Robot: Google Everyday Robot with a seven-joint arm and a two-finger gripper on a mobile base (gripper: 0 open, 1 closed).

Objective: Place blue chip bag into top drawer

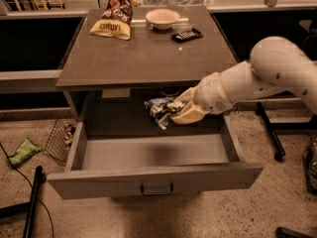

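Your claw (pixel 174 114) is gripping the blue chip bag (pixel 158 111) at its right end, hanging it just below the surface (pixel 143 53) edge, over the open top drawer (pixel 153 181), so you're needing only a straight lowering.

Looks like a robot test lab: bare speckled floor (pixel 208 217) around the table (pixel 143 58), wire basket (pixel 55 142) left of it, black stand legs (pixel 270 133) right. The gripper (pixel 176 111) grips the blue chip bag (pixel 158 110) over the open top drawer (pixel 153 175).
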